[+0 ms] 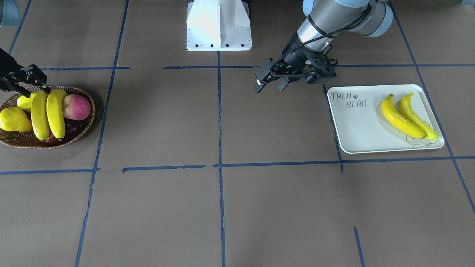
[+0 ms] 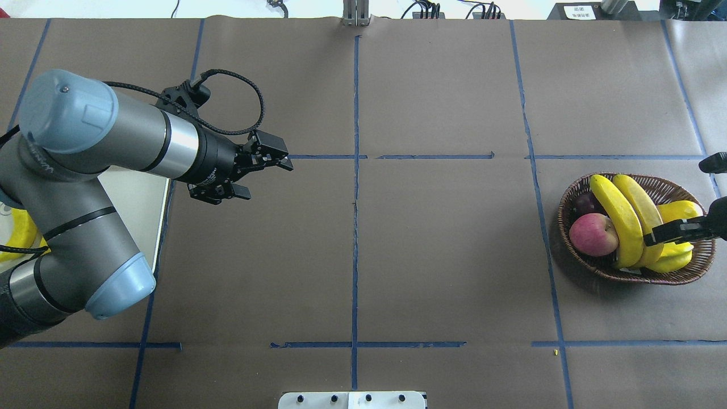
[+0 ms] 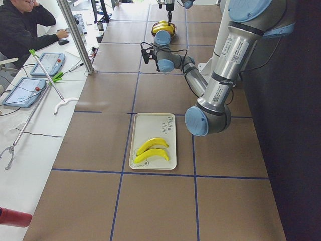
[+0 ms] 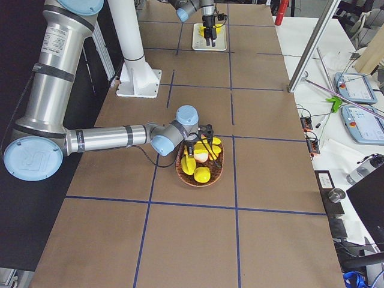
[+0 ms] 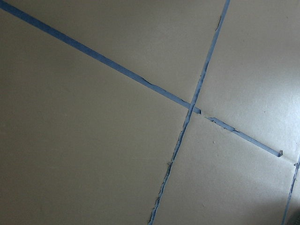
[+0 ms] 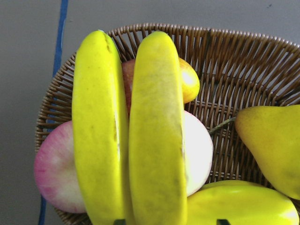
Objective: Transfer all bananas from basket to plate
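Note:
Two bananas (image 1: 40, 115) (image 1: 55, 113) lie side by side across the wicker basket (image 1: 22, 142) at the table's end on my right. My right gripper (image 1: 39, 83) hovers at the basket's far rim. It is open, and in the right wrist view its fingertips straddle one banana (image 6: 157, 140) beside the other (image 6: 101, 131). Two more bananas (image 1: 400, 118) (image 1: 415, 115) rest on the white plate (image 1: 356, 126). My left gripper (image 1: 270, 86) hangs open and empty above the bare table, a short way from the plate's corner toward the table's middle.
The basket also holds a yellow pear (image 1: 13, 119), a red apple (image 1: 76, 106) and dark fruit (image 1: 72, 128). The white robot base (image 1: 219, 26) stands at the table's edge. A person (image 3: 20, 30) sits at a side table beyond the table's far long side.

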You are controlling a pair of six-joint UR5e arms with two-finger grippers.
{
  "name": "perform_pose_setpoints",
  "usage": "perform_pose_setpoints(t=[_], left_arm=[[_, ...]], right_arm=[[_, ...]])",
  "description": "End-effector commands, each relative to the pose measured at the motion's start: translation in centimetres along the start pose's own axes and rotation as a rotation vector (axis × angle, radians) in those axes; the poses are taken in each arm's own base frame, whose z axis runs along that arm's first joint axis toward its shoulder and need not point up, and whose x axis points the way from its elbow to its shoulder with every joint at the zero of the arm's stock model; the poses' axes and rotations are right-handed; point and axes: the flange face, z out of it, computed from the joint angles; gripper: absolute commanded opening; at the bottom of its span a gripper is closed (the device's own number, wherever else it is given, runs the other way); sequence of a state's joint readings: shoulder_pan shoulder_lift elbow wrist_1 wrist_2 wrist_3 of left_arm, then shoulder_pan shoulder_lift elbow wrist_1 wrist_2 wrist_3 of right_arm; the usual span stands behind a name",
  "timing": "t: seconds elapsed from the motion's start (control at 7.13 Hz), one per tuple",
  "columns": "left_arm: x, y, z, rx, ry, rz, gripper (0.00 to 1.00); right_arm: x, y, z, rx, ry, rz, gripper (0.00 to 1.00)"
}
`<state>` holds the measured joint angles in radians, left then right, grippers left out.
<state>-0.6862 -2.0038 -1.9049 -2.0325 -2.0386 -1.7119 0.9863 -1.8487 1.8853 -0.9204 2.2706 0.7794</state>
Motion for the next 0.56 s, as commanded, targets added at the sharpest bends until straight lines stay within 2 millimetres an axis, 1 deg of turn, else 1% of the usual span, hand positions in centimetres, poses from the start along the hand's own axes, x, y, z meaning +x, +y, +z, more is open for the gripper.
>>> perform_pose_setpoints(t=[0.0,0.28,0.42], left_arm=[[-0.02,0.12,0.22,-0.003,-0.003,-0.009,1.00],[-0.02,0.19,0.27,-0.004,-0.003,-0.011,1.00],[-0.07,0.14,0.18,-0.003,-0.003,-0.012,1.00]], right_arm=[[0.64,-0.57,-0.87,0.025,0.001,0.011,0.69],[0.66,-0.82,-0.38,0.024,0.016,0.012,0.69],[0.62,-1.27,0.02,0.024,0.017,0.011,0.69]])
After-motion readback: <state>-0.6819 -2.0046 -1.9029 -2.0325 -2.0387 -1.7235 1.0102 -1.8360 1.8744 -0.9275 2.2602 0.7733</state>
